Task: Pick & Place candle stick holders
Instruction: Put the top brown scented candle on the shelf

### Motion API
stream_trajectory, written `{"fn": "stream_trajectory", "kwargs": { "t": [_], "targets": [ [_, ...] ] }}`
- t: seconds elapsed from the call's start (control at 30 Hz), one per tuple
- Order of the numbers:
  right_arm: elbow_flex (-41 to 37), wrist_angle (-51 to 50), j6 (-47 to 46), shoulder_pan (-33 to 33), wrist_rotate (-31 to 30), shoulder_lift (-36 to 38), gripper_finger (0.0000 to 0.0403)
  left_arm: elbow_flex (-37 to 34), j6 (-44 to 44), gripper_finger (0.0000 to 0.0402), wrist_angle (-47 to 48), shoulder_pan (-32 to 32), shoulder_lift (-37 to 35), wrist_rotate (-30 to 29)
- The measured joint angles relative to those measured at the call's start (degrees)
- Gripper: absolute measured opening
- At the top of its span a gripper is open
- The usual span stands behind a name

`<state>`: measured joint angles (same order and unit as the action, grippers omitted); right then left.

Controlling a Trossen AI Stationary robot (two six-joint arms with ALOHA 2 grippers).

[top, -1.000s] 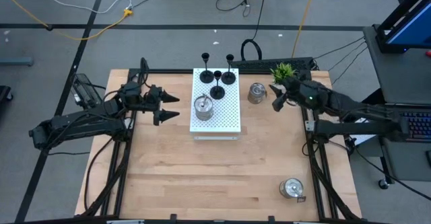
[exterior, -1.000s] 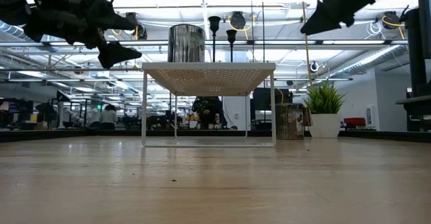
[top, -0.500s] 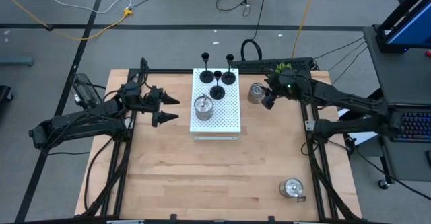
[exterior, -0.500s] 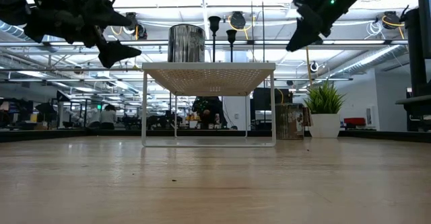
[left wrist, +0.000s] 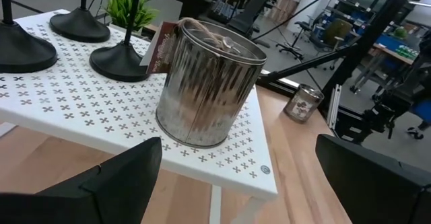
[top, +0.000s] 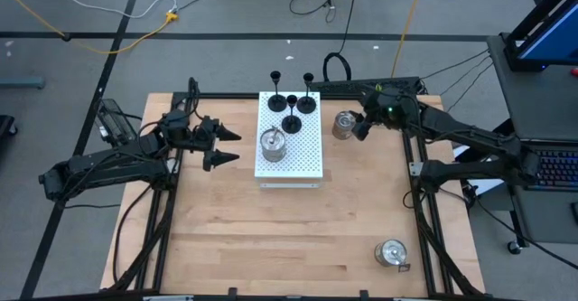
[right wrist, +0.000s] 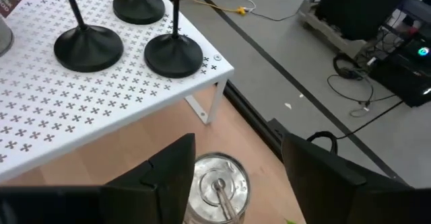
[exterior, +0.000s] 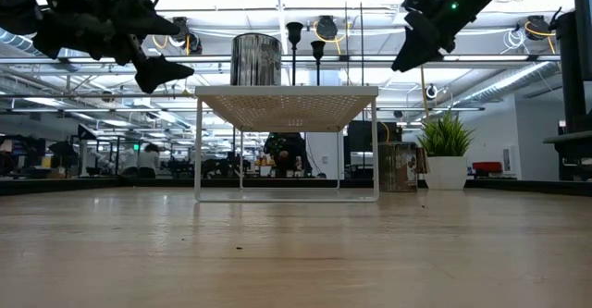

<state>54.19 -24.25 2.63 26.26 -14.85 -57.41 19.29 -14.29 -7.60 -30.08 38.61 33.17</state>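
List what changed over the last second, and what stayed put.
The right pincer swung from beside the potted plant toward the silver holder on the table next to the white board, and now hangs over it, fingers apart, touching nothing. The left pincer, every other holder and the board stayed put.

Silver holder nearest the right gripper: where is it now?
High view: the silver holder stands on the table just right of the white board, directly under the right gripper, by the far edge.
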Motion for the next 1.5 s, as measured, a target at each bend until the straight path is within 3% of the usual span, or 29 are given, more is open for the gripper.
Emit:
{"fn": "stream_trajectory", "kwargs": {
  "t": [0.3,0.43,0.9,1.17,1.5],
  "targets": [
    [-0.02,-0.24,-0.73,-0.09,0.15,0.03,0.0215,0.00,-1.16,0.0399,0.00,-0.01,0.00,0.00],
    [-0.02,-1.15,-2.12,-0.09,0.15,0.03,0.0233,0.00,-1.21,0.0399,0.00,0.01,0.00,-0.02],
    [-0.04,-3.31,-5.85,0.16,0.08,0.03,0.0392,0.00,-1.03,0.0399,0.00,0.00,0.00,-0.02],
    [-0.04,-8.84,-13.20,2.66,0.28,0.02,0.0399,0.00,-1.03,0.0399,0.00,0.00,-0.01,-0.02],
    [0.48,-9.81,-18.54,7.22,6.15,-3.82,0.0399,0.00,-1.13,0.0399,0.00,-0.01,0.00,-0.02]
  ]
}}
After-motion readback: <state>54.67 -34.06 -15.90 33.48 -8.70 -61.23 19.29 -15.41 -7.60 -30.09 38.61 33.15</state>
